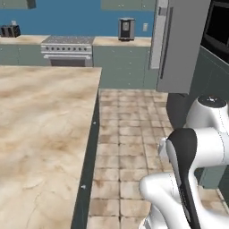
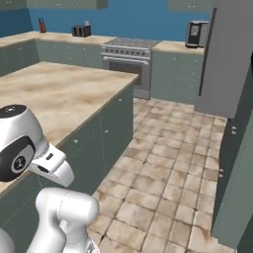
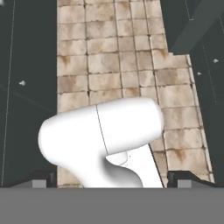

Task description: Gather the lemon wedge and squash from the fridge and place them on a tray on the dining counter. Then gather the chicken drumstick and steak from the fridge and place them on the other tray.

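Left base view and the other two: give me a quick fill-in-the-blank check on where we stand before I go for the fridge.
1. The fridge door is ____.
2. The stove stands against the ____ wall.
3. The gripper fingertips stand wide ____, holding nothing.
4. The floor between counter and cabinets is covered in ____.

Missing words: closed; blue; apart; tiles

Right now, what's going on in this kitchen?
Nothing is being handled yet. The pincer is open and empty, pointing down at the tiled floor. The robot stands in the aisle beside the marble island counter, with the grey fridge ahead on the right, door closed. No food is visible.
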You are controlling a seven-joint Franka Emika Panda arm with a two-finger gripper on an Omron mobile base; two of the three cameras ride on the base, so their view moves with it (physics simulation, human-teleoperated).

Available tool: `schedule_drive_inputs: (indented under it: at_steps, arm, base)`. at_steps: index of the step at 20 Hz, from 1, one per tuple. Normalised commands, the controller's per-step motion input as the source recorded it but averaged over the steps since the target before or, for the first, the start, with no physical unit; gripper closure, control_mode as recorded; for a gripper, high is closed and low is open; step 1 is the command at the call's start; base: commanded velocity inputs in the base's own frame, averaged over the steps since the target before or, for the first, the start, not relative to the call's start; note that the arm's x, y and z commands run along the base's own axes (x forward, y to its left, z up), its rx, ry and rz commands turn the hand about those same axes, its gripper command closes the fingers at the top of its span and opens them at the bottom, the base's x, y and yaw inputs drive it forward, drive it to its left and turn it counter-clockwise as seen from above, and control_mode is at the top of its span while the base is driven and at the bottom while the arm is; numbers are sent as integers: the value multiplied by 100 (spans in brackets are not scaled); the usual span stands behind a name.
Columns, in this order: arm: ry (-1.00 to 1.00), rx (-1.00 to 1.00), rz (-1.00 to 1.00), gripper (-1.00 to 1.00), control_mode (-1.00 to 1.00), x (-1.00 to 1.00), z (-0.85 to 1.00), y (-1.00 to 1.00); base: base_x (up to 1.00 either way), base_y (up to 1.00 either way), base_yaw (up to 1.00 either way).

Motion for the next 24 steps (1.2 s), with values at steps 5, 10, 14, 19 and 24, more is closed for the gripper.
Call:
schedule_drive_inputs:
  at_steps: [5,10,14,19,24]
  arm:
    - [0,0,0,-100,100,0,0,0]
    - [0,0,0,-100,100,0,0,0]
    - [0,0,0,-100,100,0,0,0]
    - [0,0,0,-100,100,0,0,0]
    - [0,0,0,-100,100,0,0,0]
  base:
    - [100,-9,-9]
    - [100,-1,-12]
    - [100,0,-16]
    - [100,7,-19]
    - [98,22,-20]
